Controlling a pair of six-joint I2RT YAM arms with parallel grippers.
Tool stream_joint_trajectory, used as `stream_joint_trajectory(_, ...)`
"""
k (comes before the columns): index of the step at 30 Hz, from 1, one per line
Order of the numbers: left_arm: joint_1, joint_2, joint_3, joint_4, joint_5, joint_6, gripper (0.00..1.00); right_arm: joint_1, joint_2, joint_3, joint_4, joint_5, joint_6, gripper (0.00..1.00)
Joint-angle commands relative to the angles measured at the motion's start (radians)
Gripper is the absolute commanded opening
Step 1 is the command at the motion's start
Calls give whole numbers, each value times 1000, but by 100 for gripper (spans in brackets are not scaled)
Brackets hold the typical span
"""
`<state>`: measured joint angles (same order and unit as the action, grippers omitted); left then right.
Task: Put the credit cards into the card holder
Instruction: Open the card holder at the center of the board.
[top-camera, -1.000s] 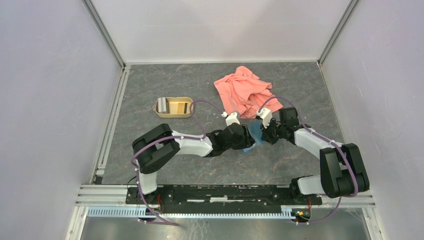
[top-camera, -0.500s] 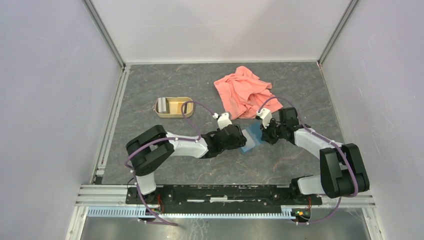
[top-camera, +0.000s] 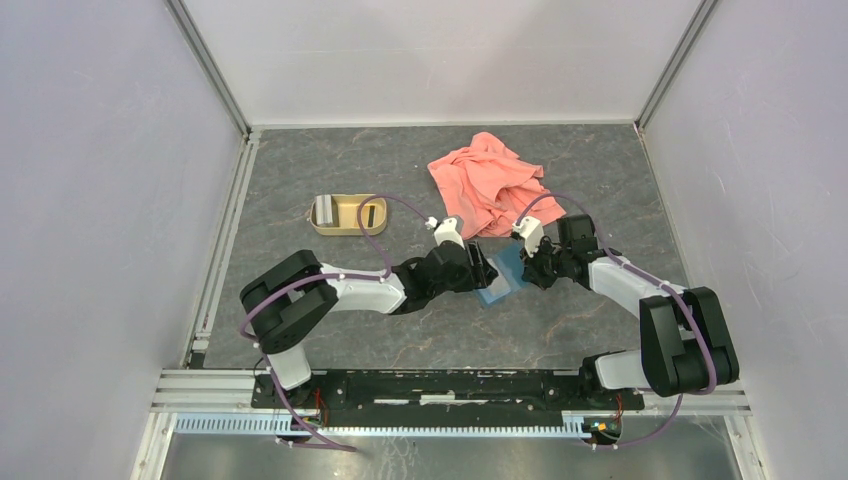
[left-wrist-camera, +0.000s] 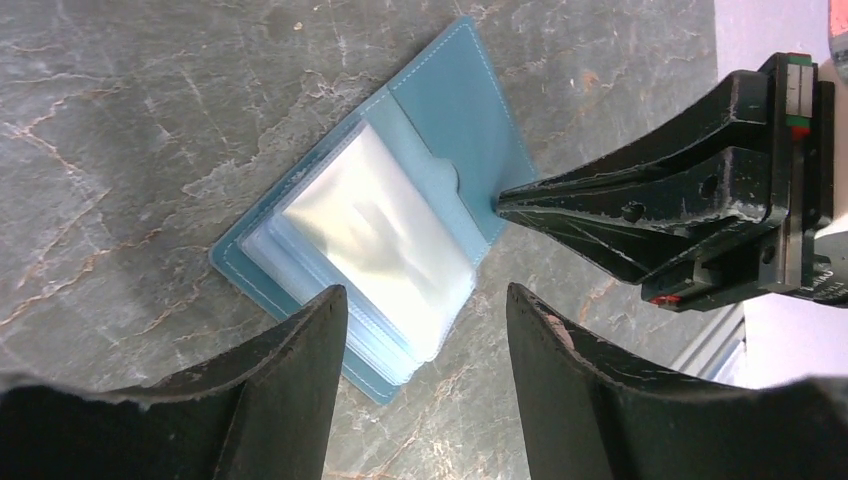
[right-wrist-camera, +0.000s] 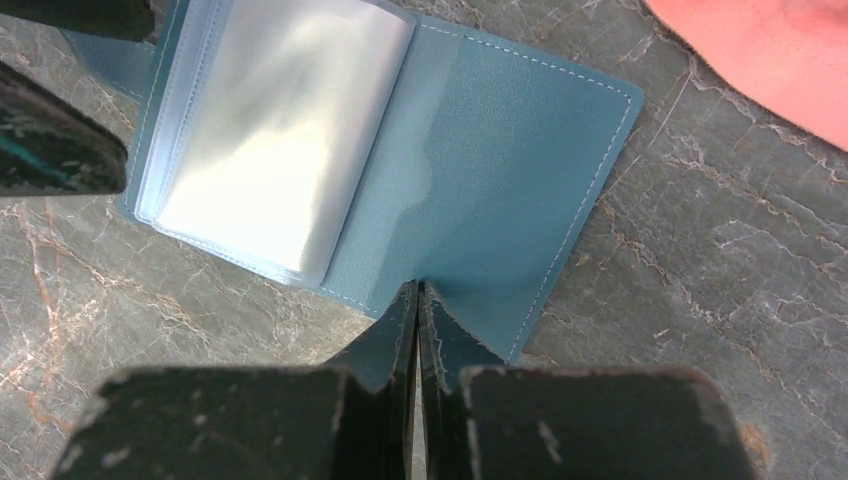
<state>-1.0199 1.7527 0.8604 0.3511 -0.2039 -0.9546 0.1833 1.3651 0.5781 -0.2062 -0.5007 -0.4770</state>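
Drawn back leftward since a second ago, the left gripper (top-camera: 482, 268) now leaves the card holder (top-camera: 500, 285) uncovered. Its jaws are spread wide and empty beside the clear sleeves. The card holder lies open on the grey table (top-camera: 300, 160) between the two arms. The right gripper (top-camera: 527, 268), closed tight, touches its tips to the teal flap. A pink cloth (top-camera: 490, 185) lies just behind. Well to the left sits a tan tray (top-camera: 345, 229) with a greyish-white card (top-camera: 325, 210) in it.

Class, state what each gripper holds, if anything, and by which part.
Left gripper: open, holding nothing. Right gripper: shut, tips on an edge of the bare flap of the open teal folding card holder; pinching or only pressing it cannot be told.
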Motion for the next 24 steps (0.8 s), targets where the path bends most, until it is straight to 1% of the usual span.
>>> stream_joint_trajectory(1, 13, -7, -15, 119, 80, 30, 67, 5, -24, 18, 4, -25, -14, 7)
stream_joint_trajectory(6, 23, 39, -34, 181, 128, -50, 67, 4, -26, 17, 4, -22, -15, 7)
stream_joint_trajectory(15, 23, 58, -48, 151, 118, -131, 67, 6, -25, 17, 4, -22, -15, 7)
stream_joint_trajectory(24, 24, 77, -47, 162, 126, -157, 68, 7, -26, 18, 4, -21, -15, 7)
